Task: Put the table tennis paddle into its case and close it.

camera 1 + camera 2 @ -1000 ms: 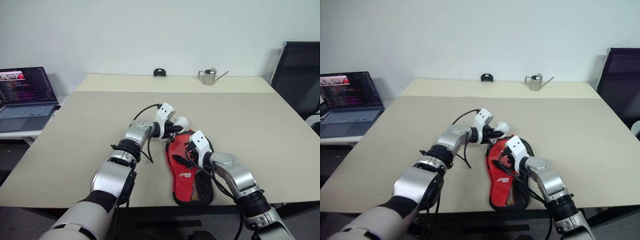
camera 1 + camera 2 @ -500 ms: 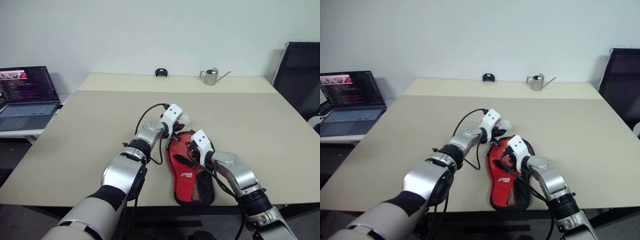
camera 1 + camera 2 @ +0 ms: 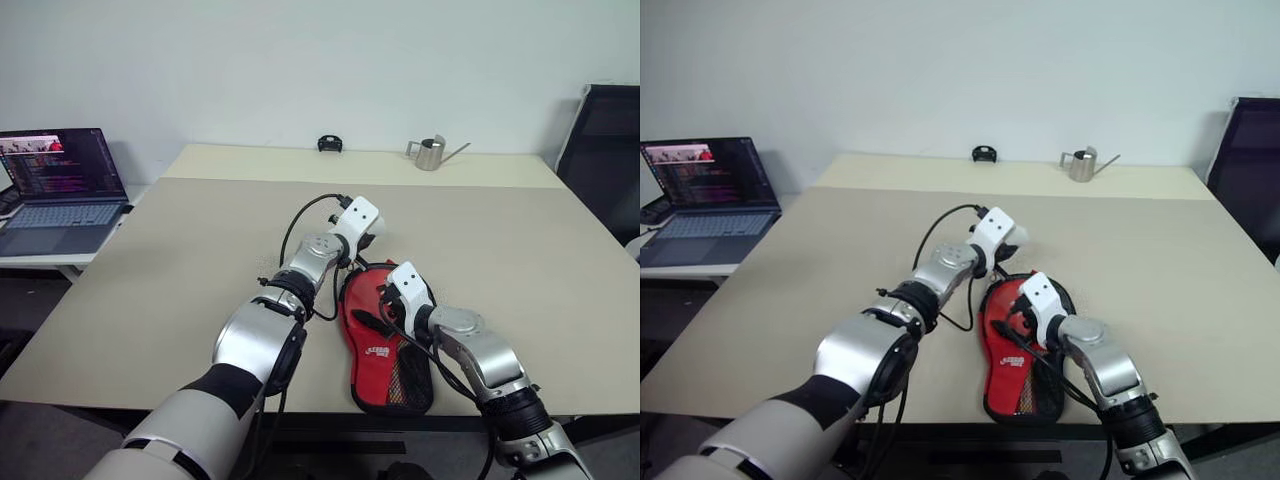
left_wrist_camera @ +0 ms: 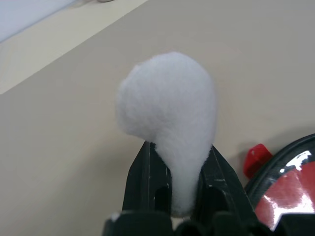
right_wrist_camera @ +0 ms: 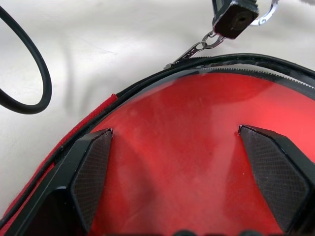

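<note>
Since a second ago the left gripper [image 4: 172, 179] has been swinging up and toward the right, so it is now hovering over the far edge of the case [image 3: 385, 340] instead of sitting off to its left. Its two black fingers [image 4: 145, 177] are squeezing narrow on a white fluffy pom-pom [image 4: 170, 110], which is bulging out above the fingertips. In the right wrist view a zipper pull [image 5: 197, 48] with a metal ring is showing just past the case's far rim; whether the pom-pom is joined to it cannot be told.

The case is lying flat on the table [image 3: 180, 260], near the front edge and a little right of centre, red side with white logo facing up and its narrow end with the mesh pocket pointing toward the near edge. The right gripper [image 5: 182, 182] is resting over the round part of the case with its fingers [image 5: 91, 174] spread wide, pressing on or hanging just above a glossy red face, which appears to be the paddle [image 5: 182, 142] lying inside the zipper track.

A black cable [image 5: 29, 73] is looping over the table to the left of the case. A laptop [image 3: 55, 190] is standing open at the far left, and a small metal watering can [image 3: 432, 153] is sitting at the far edge beside a small black object [image 3: 329, 144].
</note>
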`<state>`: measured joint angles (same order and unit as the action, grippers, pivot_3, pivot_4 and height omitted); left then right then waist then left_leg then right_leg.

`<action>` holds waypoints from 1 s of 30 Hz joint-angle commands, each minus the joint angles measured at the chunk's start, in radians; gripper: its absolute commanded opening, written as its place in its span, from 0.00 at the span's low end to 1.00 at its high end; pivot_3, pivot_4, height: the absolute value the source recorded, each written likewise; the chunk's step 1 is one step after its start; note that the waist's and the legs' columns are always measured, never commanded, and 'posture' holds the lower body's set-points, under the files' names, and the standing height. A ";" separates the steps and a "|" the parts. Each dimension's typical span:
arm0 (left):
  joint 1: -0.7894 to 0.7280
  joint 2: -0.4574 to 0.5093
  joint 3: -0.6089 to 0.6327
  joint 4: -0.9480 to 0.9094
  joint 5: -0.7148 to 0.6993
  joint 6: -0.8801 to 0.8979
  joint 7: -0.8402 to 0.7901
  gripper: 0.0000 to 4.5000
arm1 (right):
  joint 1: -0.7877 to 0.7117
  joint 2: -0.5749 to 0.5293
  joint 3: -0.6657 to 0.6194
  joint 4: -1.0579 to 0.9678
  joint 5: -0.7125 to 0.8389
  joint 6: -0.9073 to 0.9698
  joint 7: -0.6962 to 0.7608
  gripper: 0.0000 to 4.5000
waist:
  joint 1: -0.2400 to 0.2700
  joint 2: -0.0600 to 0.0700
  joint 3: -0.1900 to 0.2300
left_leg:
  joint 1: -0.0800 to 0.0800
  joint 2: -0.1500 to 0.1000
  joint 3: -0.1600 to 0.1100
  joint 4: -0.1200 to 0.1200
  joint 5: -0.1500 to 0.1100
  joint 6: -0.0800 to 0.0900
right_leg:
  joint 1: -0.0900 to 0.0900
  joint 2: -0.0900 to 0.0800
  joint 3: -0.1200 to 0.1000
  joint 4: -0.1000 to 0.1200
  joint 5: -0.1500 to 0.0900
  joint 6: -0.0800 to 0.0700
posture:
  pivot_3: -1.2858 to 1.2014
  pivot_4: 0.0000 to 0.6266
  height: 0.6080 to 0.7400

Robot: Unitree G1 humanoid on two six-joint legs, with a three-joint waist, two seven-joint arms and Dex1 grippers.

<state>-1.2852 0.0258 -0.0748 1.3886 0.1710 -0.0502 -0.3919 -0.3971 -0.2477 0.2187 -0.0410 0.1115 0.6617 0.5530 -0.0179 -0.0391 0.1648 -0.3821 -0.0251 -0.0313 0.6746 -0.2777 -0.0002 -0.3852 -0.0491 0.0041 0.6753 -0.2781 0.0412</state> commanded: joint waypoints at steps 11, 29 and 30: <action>-0.098 -0.083 -0.063 -0.017 0.141 -0.082 0.072 0.03 | 0.174 0.027 0.028 -0.008 0.003 0.154 -0.093 1.00 | 0.009 0.000 0.000 | 0.000 -0.001 -0.001 -0.008 0.000 0.000 | 0.000 0.000 -0.003 -0.007 0.000 0.000 | 0.52 0.24 1.00; -0.161 -0.153 -0.208 -0.002 0.359 -0.131 0.233 0.03 | 0.289 0.095 0.015 -0.130 0.014 0.197 -0.224 1.00 | 0.020 0.001 0.000 | -0.002 -0.004 -0.012 -0.011 0.000 0.000 | 0.005 -0.003 -0.015 -0.016 -0.001 0.001 | 0.52 0.24 1.00; -0.164 -0.153 -0.221 0.000 0.374 -0.129 0.247 0.03 | 0.294 0.096 0.015 -0.135 0.014 0.199 -0.228 1.00 | 0.021 0.001 0.000 | -0.002 -0.005 -0.012 -0.011 0.000 0.000 | 0.006 -0.003 -0.015 -0.016 -0.001 0.002 | 0.52 0.24 1.00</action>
<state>-1.3749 -0.1108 -0.2799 1.4264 0.5245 -0.1387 -0.1951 -0.2005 -0.1501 0.2062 -0.2800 0.1124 0.7281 0.3247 0.0033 -0.0384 0.1645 -0.3841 -0.0305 -0.0442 0.6631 -0.2773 -0.0006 -0.3793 -0.0523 -0.0114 0.6594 -0.2795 0.0432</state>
